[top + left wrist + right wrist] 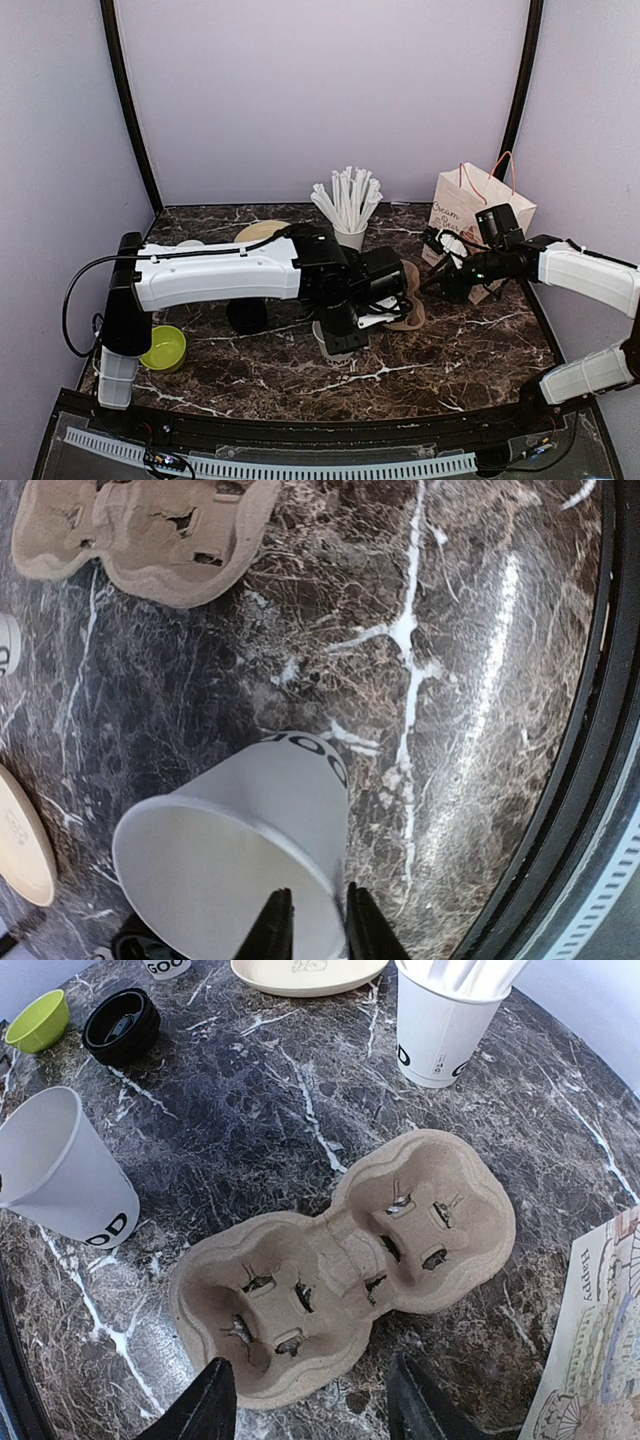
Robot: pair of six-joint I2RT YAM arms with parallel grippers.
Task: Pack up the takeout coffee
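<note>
The takeout coffee is out of view: no lidded cup shows. A lidless white cup (240, 830) with black lettering stands near the table's front. My left gripper (313, 920) straddles its rim, one finger inside and one outside. The jaws stand slightly apart, wider than the thin wall. In the top view that gripper (340, 338) hangs over the cup at the centre. The brown pulp cup carrier (340, 1260) lies empty just right of it. My right gripper (315, 1410) hovers open above the carrier's near edge with nothing between its fingers.
A white cup of straws (350, 225) stands behind the carrier. A printed paper bag (478, 205) is at the back right. A black lid (120, 1025), a green bowl (165, 348) and a tan plate (260, 232) lie to the left. Another lettered cup (165, 968) is cut off.
</note>
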